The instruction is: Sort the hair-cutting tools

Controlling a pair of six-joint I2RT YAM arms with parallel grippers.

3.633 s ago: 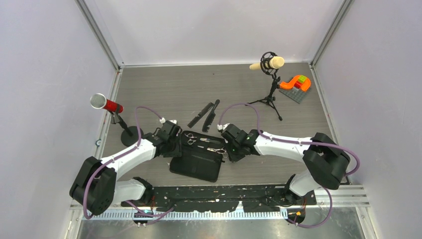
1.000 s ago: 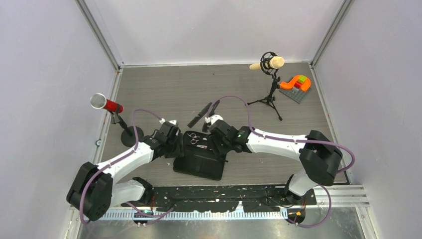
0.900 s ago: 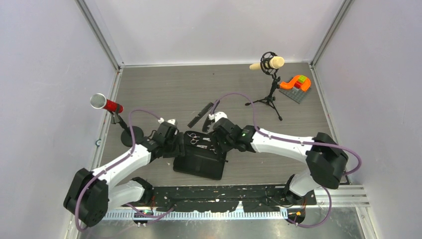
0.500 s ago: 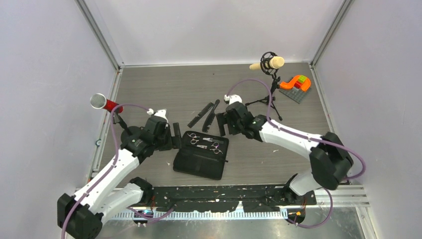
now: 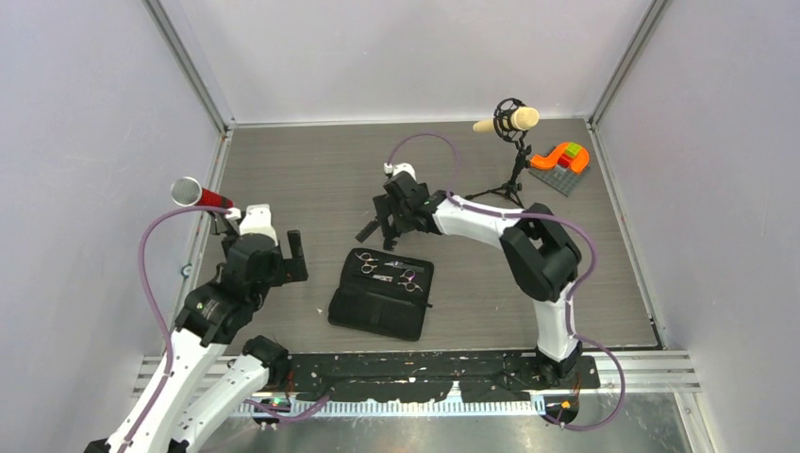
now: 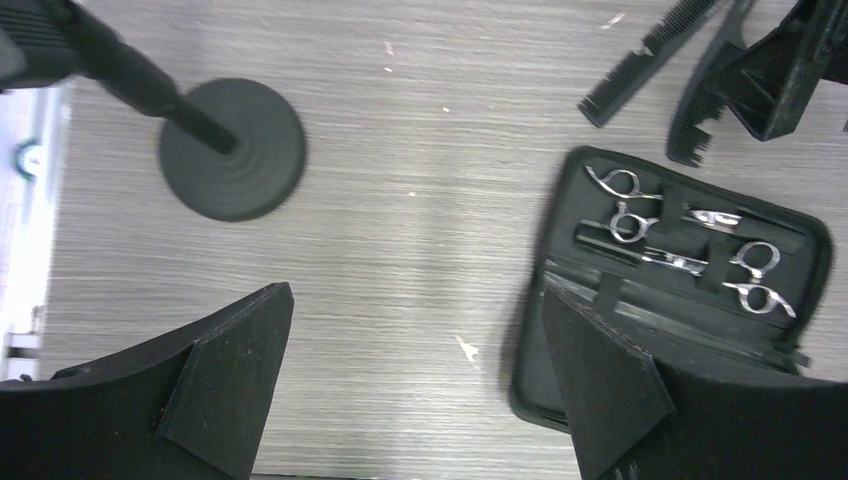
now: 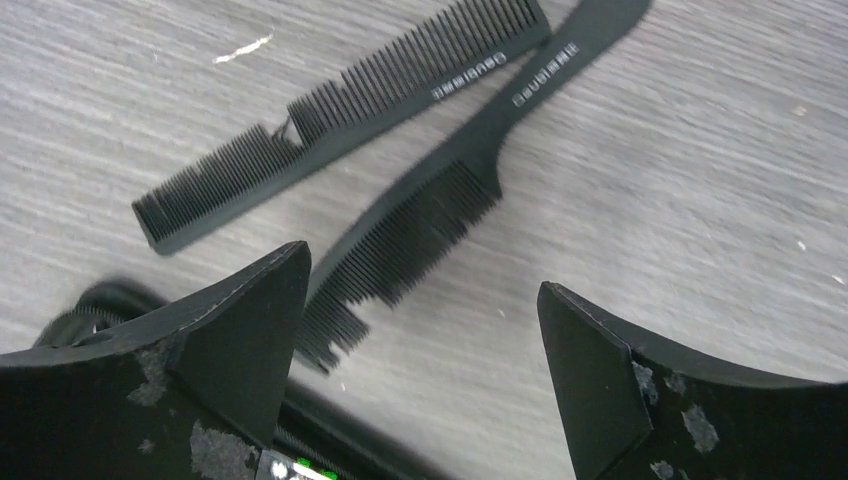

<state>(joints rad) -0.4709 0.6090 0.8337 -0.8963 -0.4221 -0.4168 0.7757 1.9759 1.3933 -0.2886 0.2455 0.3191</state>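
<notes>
The black case point(image 5: 375, 307) lies flat near the table's middle. Two silver scissors point(image 6: 622, 207) point(image 6: 752, 276) lie on its upper half, also seen as scissors point(image 5: 365, 261) from the top. Two black combs lie just beyond the case: a straight comb point(image 7: 350, 110) and a tail comb point(image 7: 450, 190). My right gripper point(image 7: 425, 340) hovers open right over them, nothing between its fingers; from above the right gripper point(image 5: 391, 221) hides most of the combs. My left gripper point(image 6: 415, 370) stands open over bare table left of the case.
A red microphone point(image 5: 200, 196) stands on a round black base point(image 6: 232, 148) at the left edge, close to my left arm. A beige microphone on a tripod point(image 5: 509, 121) and orange and green blocks point(image 5: 561, 159) sit at the back right.
Both grippers opened and drew away from the case. The left arm pulled back to the left and rose. The right arm swung back over the combs. The scissors stay on the case.
</notes>
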